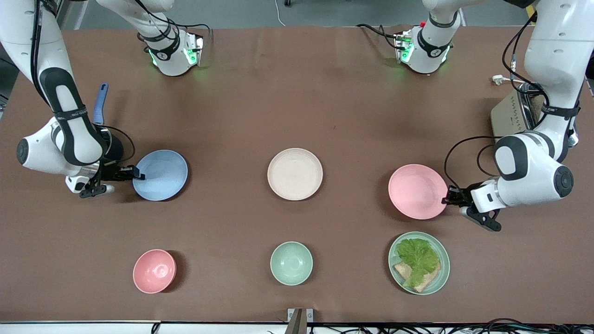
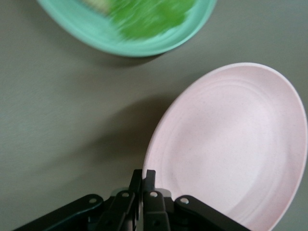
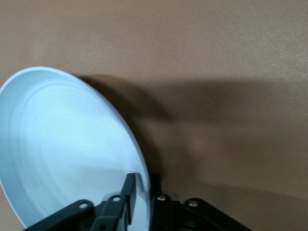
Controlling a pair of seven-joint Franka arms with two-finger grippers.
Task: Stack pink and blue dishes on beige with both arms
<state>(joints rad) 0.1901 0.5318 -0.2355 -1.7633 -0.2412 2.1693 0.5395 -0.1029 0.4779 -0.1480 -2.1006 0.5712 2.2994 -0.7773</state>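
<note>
The light blue plate sits toward the right arm's end of the table. My right gripper is closing on its rim, one finger inside the plate and one outside. The pale pink plate is toward the left arm's end, with my left gripper shut on its rim. The pink plate's gripped edge looks tilted up, with a shadow beneath it. The beige plate rests flat on the table midway between the two, with nothing on it.
Nearer the front camera stand a small pink bowl, a mint-green bowl and a mint-green plate holding lettuce and bread, close to the pink plate. A blue handle lies by the right arm. A grey box stands by the left arm.
</note>
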